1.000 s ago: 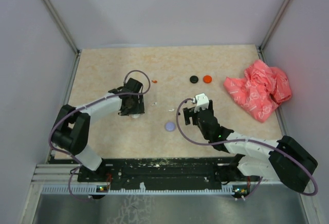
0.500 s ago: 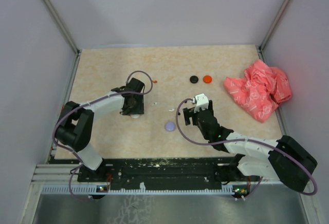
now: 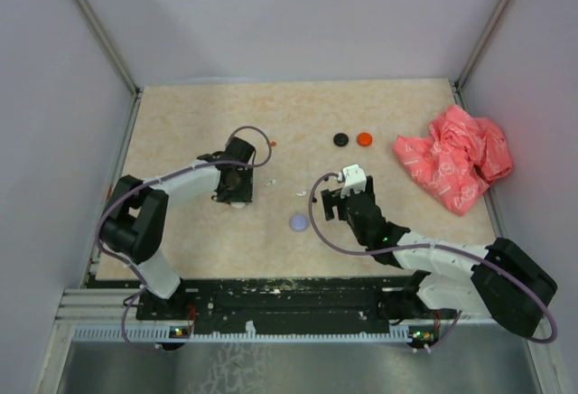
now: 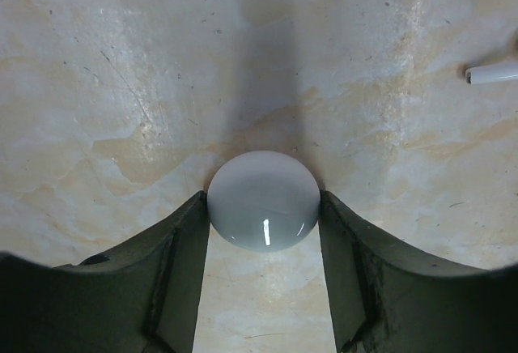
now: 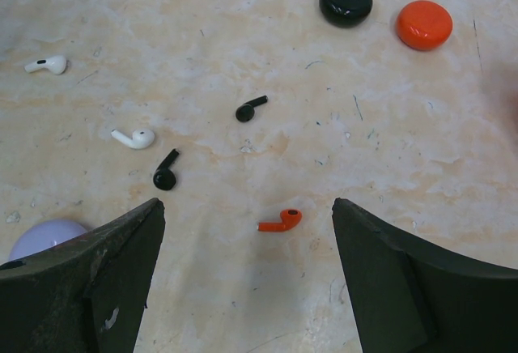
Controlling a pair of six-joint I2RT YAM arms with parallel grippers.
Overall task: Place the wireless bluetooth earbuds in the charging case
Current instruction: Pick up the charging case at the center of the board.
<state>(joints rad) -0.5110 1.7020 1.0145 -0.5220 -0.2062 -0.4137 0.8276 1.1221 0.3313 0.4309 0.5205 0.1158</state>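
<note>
A white round charging case [image 4: 263,207] lies on the table, and my left gripper [image 4: 263,203] has both fingers pressed against its sides; seen from above, the left gripper [image 3: 237,195] covers most of it. An orange earbud [image 5: 281,221] lies on the table between the spread fingers of my open right gripper [image 5: 247,205], touched by neither. Ahead of it lie two black earbuds [image 5: 165,172] [image 5: 251,109] and two white earbuds [image 5: 135,138] [image 5: 48,64]. Another red earbud [image 3: 271,143] sits further back. The right gripper [image 3: 332,200] is at mid-table.
A black round case [image 3: 340,139] and an orange round case [image 3: 364,138] sit at the back. A lilac round case [image 3: 298,222] lies between the arms. A crumpled pink-red bag [image 3: 456,154] fills the right side. A white earbud stem [image 4: 492,73] lies to the right of the left gripper.
The left gripper's fingers have closed in onto the white case, and the left arm has shifted slightly. The right arm has not moved.
</note>
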